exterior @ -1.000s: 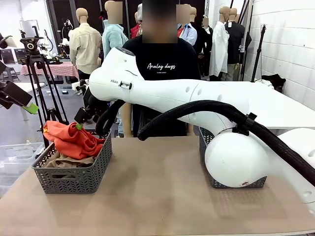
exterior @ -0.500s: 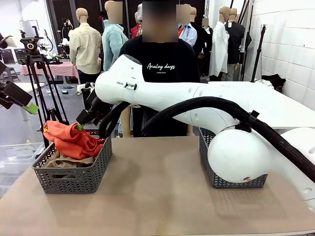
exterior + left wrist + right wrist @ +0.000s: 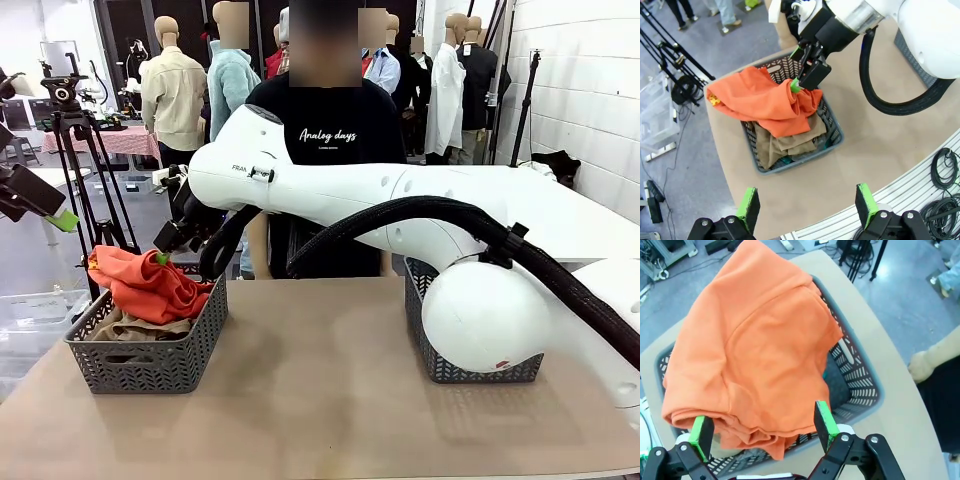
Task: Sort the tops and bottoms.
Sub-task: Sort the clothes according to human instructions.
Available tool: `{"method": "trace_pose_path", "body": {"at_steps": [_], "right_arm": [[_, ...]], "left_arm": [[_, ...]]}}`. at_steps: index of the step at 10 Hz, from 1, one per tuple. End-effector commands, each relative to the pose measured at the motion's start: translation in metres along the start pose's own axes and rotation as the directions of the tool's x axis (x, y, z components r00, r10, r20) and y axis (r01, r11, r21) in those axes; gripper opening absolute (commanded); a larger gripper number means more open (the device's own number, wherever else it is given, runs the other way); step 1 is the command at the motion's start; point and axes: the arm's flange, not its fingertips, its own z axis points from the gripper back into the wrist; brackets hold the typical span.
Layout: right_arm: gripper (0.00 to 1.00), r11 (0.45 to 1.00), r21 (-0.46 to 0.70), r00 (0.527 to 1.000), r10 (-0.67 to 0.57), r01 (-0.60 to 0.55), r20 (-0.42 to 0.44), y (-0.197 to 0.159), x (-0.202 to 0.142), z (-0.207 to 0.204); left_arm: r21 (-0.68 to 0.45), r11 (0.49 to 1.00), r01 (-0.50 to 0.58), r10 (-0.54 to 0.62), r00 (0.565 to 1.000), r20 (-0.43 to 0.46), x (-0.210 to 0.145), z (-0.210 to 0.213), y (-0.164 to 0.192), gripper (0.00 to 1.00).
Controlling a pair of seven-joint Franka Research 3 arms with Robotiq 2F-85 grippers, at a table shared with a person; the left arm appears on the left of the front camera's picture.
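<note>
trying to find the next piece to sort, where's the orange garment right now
The orange garment lies on top of the pile in the grey basket on the table's left side in the front view, over the khaki-tan garment, under the right tool.

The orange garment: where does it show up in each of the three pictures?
Front view: orange garment heaped on the left grey basket, at picture left.
Left wrist view: upper middle, draped over the same basket.
Right wrist view: across the centre, covering most of the basket.
Shared landmark: the grey basket beneath it.
</note>
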Motion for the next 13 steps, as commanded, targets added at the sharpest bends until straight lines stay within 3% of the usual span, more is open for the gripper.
{"method": "trace_pose_path", "body": {"at_steps": [1,13], "right_arm": [[1.00,1.000,-0.021,1.000,-0.014,0.014,-0.024,0.0025,0.0012,0.0031],[1.00,1.000,-0.021,1.000,-0.014,0.014,-0.024,0.0025,0.0012,0.0031]], "left_arm": [[-0.013,1.000,-0.002,0.002,1.000,0.004,0.0005,0.0008,0.0000,1.00],[-0.013,1.000,-0.002,0.002,1.000,0.004,0.0005,0.0008,0.0000,1.00]]}}
